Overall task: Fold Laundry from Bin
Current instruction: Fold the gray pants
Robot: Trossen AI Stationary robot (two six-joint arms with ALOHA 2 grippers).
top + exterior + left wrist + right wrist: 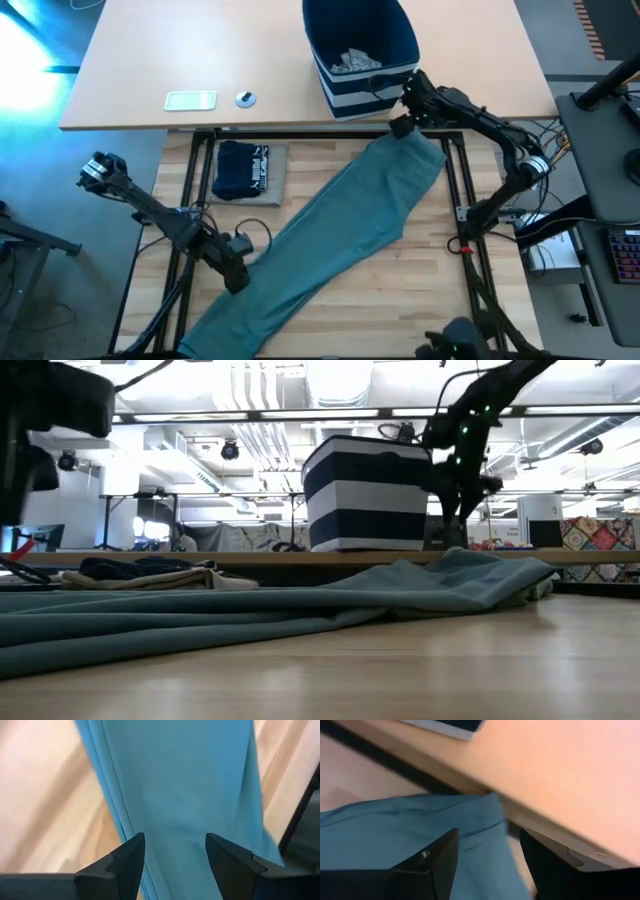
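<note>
Wooden surface (430,290) bearing the teal-green garment (340,235), spread in one long diagonal band from just in front of the bin down past the left claw. Folding step judged barely begun: cloth laid out flat, no fold yet visible. Best done by smoothing the band first, then gripping matching edges at both ends, lifting only enough to clear the wood, and carrying one end squarely over the other so the creases run straight; slack near the bin end, where the low view shows bunching, worth flattening beforehand. Striped navy bin (358,50), standing beyond the garment's far end on the lighter surface, with small grey pieces (352,62) left inside. Folded navy garment (245,170) resting atop a beige one (277,178), beside the teal-green garment and well apart from the bin. Right claw (403,125) poised over the garment's end nearest the bin, fingers spread in its wrist view, gripping nothing. Left claw (237,280) low over the garment's other end, far from the bin, fingers parted with cloth showing between them, nothing clenched. Small white flat device (190,100) lying well to the side of the bin. White lettering and a leaping-cat mark on the navy garment, suggesting "PUMA", too small to confirm.
</note>
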